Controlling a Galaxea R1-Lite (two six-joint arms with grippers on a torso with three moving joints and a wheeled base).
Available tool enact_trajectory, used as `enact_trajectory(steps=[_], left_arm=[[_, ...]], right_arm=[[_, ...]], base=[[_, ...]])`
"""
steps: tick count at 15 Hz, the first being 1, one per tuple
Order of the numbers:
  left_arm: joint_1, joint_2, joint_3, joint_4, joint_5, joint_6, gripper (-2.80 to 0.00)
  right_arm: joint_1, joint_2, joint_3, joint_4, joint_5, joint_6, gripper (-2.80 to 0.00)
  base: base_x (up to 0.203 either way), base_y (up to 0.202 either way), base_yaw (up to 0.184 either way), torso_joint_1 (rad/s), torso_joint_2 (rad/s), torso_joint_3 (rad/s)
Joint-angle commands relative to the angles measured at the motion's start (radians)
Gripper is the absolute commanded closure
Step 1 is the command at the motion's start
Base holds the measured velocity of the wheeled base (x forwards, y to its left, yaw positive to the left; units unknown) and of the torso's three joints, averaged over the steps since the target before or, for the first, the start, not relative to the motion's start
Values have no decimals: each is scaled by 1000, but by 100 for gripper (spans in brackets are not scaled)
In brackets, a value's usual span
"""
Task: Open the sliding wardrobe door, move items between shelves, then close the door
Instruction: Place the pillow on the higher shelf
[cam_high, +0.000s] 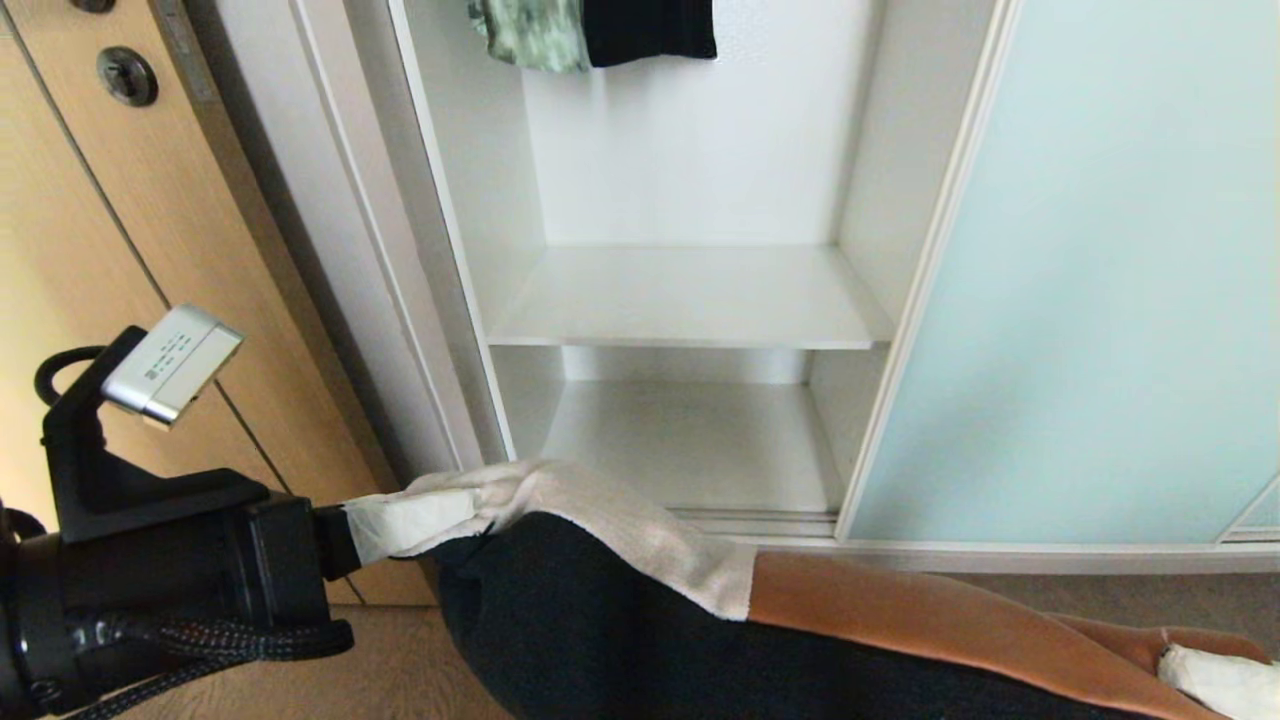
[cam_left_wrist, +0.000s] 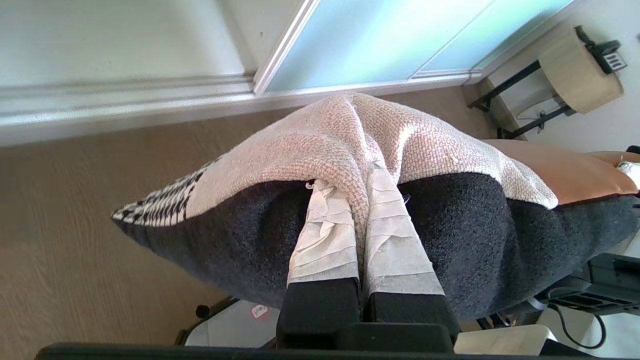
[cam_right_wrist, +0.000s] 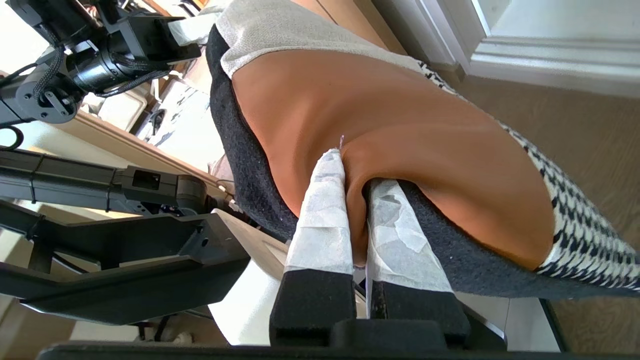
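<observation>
A square cushion (cam_high: 600, 620) with beige, rust-brown and houndstooth patches and a dark navy back hangs between both arms, low in front of the wardrobe opening. My left gripper (cam_high: 480, 515) is shut on its beige edge (cam_left_wrist: 280, 155), the fabric pinched between the taped fingers (cam_left_wrist: 325, 240). At the other side, my right gripper (cam_high: 1215, 675) is shut on a fold of the rust-brown patch (cam_right_wrist: 400, 115). The frosted blue-green sliding wardrobe door (cam_high: 1090, 280) stands slid to the right, so the white interior is open. Two bare white shelves show inside, an upper one (cam_high: 690, 295) and a lower one (cam_high: 690, 440).
A green garment (cam_high: 530, 30) and a black garment (cam_high: 650, 25) hang above the shelves. A tan wood-grain door (cam_high: 80, 230) with a round lock (cam_high: 127, 75) stands to the left. The door track (cam_high: 750, 520) runs along the wardrobe's base. A round side table (cam_left_wrist: 580, 75) stands beyond the cushion.
</observation>
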Motion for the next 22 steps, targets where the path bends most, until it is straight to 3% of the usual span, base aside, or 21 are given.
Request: enact_trajectory(steps=[1, 14, 22], left_arm=[[0, -1, 3, -5, -1, -1, 0], [0, -5, 8, -8, -1, -1, 0], [5, 20, 31, -10, 18, 8, 0]], right_arm=[[1, 2, 2, -1, 2, 3, 0], [1, 0, 8, -2, 2, 3, 0], [1, 2, 8, -2, 0, 3, 0]], base=[[0, 0, 0, 3, -5, 198], [0, 0, 0, 4, 3, 203], [0, 0, 0, 5, -1, 31]])
